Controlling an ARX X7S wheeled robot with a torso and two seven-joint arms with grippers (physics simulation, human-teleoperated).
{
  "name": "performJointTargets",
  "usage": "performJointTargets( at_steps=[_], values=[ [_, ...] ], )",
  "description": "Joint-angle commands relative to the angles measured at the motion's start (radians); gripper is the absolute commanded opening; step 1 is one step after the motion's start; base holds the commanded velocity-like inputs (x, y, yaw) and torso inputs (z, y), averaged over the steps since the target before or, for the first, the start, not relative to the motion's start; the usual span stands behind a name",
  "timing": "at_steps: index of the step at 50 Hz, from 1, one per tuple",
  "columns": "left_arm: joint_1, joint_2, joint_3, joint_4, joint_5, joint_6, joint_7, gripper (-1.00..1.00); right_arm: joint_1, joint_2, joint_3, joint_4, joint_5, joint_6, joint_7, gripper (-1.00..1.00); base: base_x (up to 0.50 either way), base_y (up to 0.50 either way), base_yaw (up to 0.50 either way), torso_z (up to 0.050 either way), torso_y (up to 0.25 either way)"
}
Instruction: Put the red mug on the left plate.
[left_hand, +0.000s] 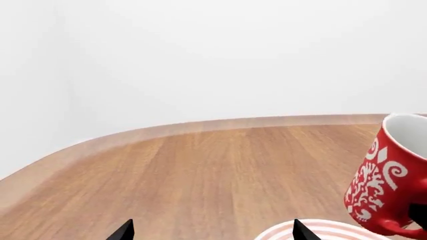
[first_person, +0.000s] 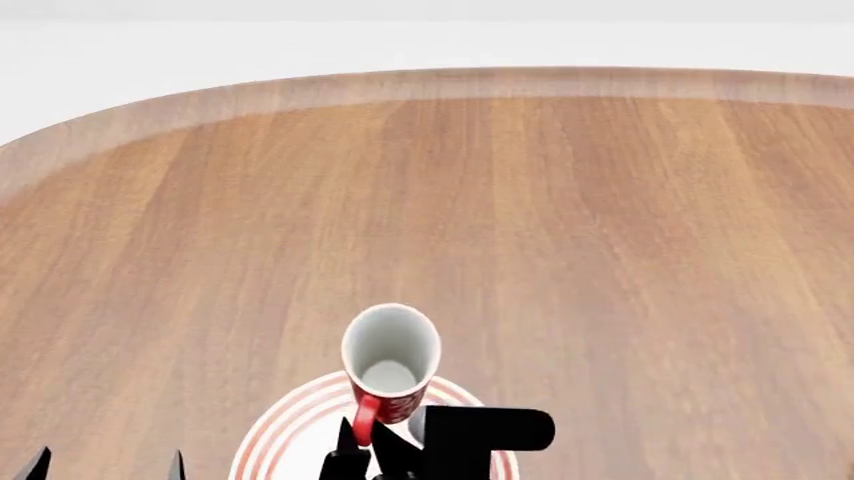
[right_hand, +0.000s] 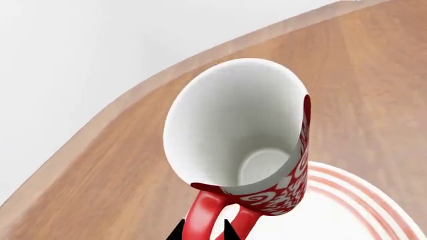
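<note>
In the head view, the plate (first_person: 287, 430) is cut off by the bottom edge, and its middle is covered by the red mug (first_person: 390, 355) and the right gripper (first_person: 360, 440). Only two dark tips of the left gripper (first_person: 107, 465) are seen at the lower left corner; its body is out of frame. In the left wrist view, the mug (left_hand: 387, 185) is clipped by the right edge. Contact between mug base and plate cannot be told.

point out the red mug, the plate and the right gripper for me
red mug (right_hand: 233, 125): right wrist view, on its white inner wall
plate (first_person: 287, 425): head view, on its red-ringed rim
right gripper (right_hand: 203, 231): right wrist view, between the fingertips, at the mug's handle
</note>
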Motion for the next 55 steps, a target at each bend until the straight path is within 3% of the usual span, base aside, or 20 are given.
performJointTargets(
  at_steps=[1, 41, 55],
  values=[
    [-0.002, -0.002, 0.004, -0.002, -0.002, 0.002, -0.004, 1.00, 0.015, -0.022, -0.002, 0.067, -0.005, -0.008, -0.022, -1.00, 0.00, 0.00, 0.00, 0.000, 0.000],
    [-0.001, -0.014, 0.009, 0.006, -0.015, 0.002, -0.019, 1.00, 0.011, -0.028, -0.032, 0.096, -0.053, -0.042, 0.033, -1.00, 0.00, 0.00, 0.00, 0.000, 0.001],
    [-0.003, -0.018, 0.010, 0.003, -0.020, 0.007, -0.021, 1.00, 0.056, -0.072, -0.042, 0.262, -0.045, -0.059, -0.037, -1.00, 0.00, 0.00, 0.00, 0.000, 0.000]
  ],
)
